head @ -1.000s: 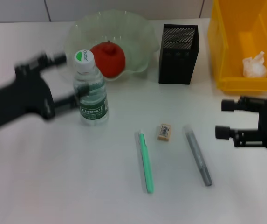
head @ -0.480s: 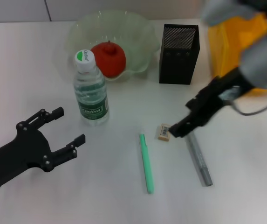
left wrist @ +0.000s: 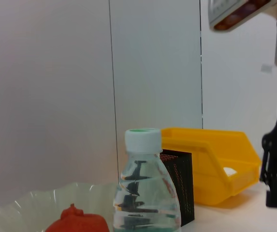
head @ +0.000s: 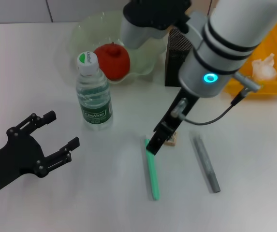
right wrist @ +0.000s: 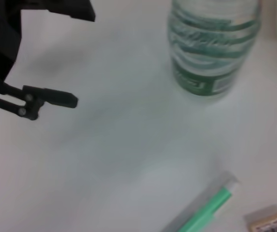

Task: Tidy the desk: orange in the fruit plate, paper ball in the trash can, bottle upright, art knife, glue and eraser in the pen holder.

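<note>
The bottle (head: 94, 93) is taken as the landmark: it stands upright on the white worktop (head: 80, 203), cap on top. Directly behind it the fruit plate (head: 143, 43) is seen, and the orange (head: 112, 61) lies inside that plate. Farther to the right of the bottle, past the plate, the pen holder (head: 177, 60) stands, partly hidden by the right arm; beyond it the trash can (head: 273, 72) is placed, with the paper ball (head: 264, 68) inside.

In front of the bottle and to its right, a green pen-like tool (head: 152, 169) lies flat on the worktop. The eraser (head: 172, 140) rests just beside the upper end of that tool, largely covered by the right pincer (head: 158, 142). A grey pen-like tool (head: 205, 163) lies farther right, well apart from the bottle.

The right pincer is held above the worktop over the eraser and the tip of the green tool; whether its fingers are spread or pressed together cannot be told. The left pincer (head: 56, 135) is held in front of the bottle and to its left, apart from it, with its fingers spread wide and nothing between them.
</note>
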Robot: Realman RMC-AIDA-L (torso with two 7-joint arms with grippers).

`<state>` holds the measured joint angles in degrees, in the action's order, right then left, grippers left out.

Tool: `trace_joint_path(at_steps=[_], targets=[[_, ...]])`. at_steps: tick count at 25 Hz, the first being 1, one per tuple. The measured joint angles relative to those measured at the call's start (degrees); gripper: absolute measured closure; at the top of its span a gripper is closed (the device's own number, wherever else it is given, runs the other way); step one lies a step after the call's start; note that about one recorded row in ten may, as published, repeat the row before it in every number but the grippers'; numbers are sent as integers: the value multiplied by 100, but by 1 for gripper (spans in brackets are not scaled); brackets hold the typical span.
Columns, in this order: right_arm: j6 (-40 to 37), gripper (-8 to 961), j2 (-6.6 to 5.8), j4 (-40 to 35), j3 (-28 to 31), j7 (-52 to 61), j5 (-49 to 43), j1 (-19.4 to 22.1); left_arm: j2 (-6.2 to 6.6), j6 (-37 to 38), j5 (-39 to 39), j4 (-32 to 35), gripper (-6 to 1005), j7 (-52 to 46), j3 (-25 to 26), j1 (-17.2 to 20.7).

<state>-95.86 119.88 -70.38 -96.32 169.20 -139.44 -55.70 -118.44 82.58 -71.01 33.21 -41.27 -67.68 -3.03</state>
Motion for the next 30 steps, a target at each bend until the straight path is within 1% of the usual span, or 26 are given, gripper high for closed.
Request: trace_joint_path(at_steps=[3,8,23,30], targets=[[199,147,1,456,-150,3,143,-181,-1,1,11,-31,183,1,5,-13],[602,148,1,861,-512,14,154,-270,-4,8,18,-109,183,30,36,-63],[1492,149,0,1397,-961,17,371,-315,-8,-6,26,-143,183,58,53,-109],[1718,149,0,1605,-1093,-3,565,-360,-13,-28,23,-268,183,72,53,-152]])
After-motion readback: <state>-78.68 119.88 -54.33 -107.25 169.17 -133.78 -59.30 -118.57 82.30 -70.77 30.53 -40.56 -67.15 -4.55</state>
